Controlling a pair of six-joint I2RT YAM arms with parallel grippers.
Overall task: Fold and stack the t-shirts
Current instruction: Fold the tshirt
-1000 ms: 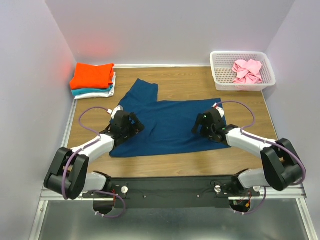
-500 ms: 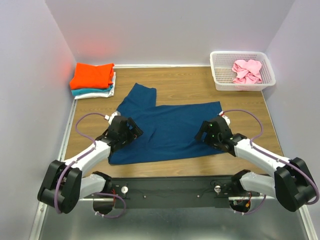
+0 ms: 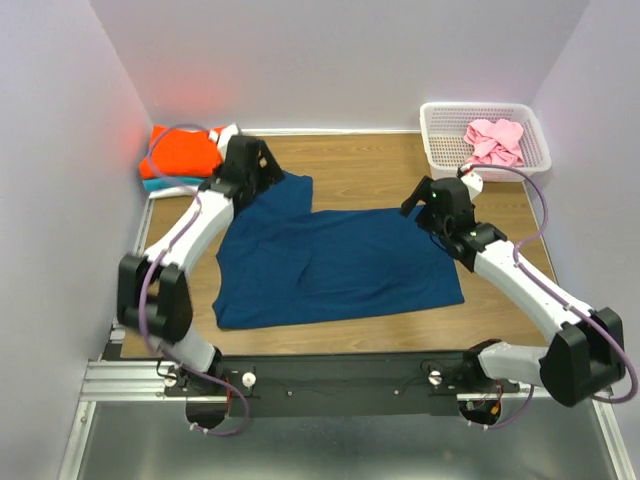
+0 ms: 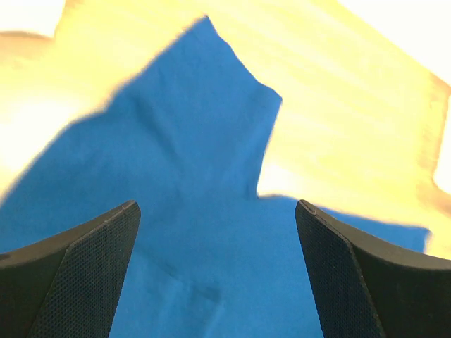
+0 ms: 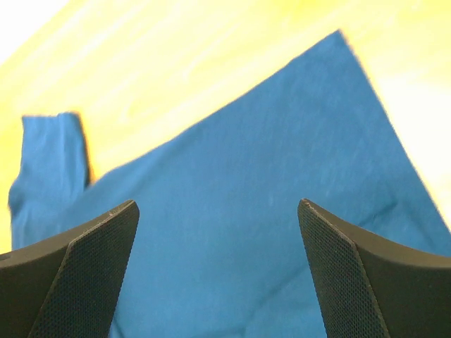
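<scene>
Folding is being lined up: navy t-shirt (image 3: 335, 265) is being hovered over by left gripper (image 4: 217, 211) and right gripper (image 5: 218, 204), both spread wide; far edge likely pinched next.

The navy t-shirt (image 3: 340, 265) is being seen as soft matt cloth, the table (image 3: 370, 165) as smooth wood-grain, the basket (image 3: 445, 165) as lattice plastic, and the left gripper's fingers (image 4: 77, 282) as finely dimpled, matt.

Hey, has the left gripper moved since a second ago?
Yes. The left gripper moved toward the back wall, from the near-left edge of the navy t-shirt to beside the orange t-shirt.
</scene>
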